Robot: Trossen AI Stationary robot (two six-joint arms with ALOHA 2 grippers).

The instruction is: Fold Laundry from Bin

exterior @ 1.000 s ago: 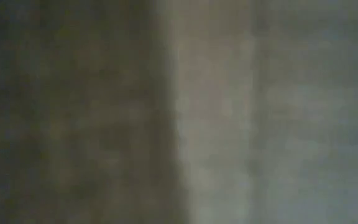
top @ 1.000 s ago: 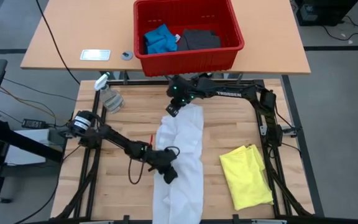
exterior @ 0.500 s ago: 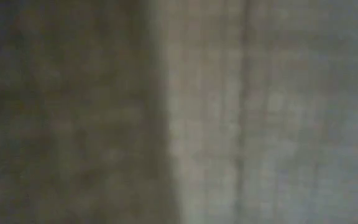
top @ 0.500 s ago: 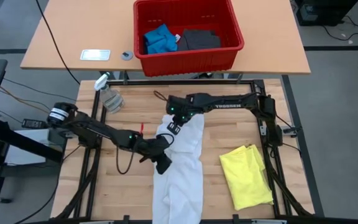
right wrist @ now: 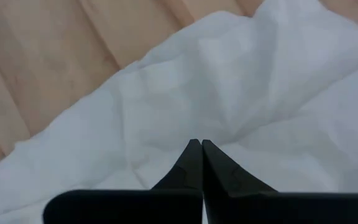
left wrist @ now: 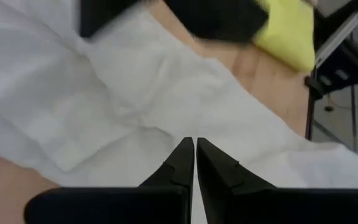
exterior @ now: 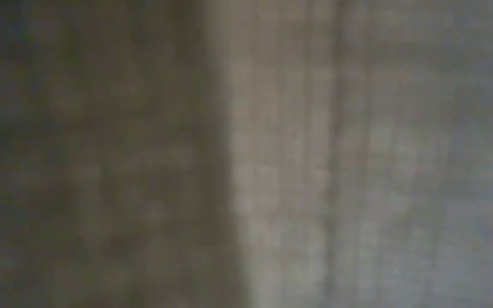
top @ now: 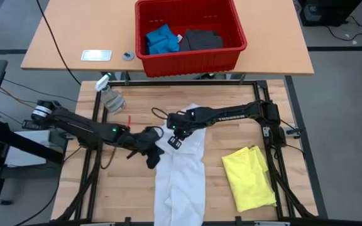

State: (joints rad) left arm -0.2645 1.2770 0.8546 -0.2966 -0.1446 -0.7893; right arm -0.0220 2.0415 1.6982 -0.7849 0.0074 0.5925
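Both fingers, above white shirt (top: 181, 169), moved nearer; right arm reads TROSSEN.

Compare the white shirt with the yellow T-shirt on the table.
The white shirt lies stretched out long down the table's middle, with both grippers at its upper end; the yellow T-shirt sits folded into a compact pad at the right, untouched. Both are out of the bin, on the wood.

Grey floor (top: 344, 125) surrounds tan table (top: 68, 37) (wooden).
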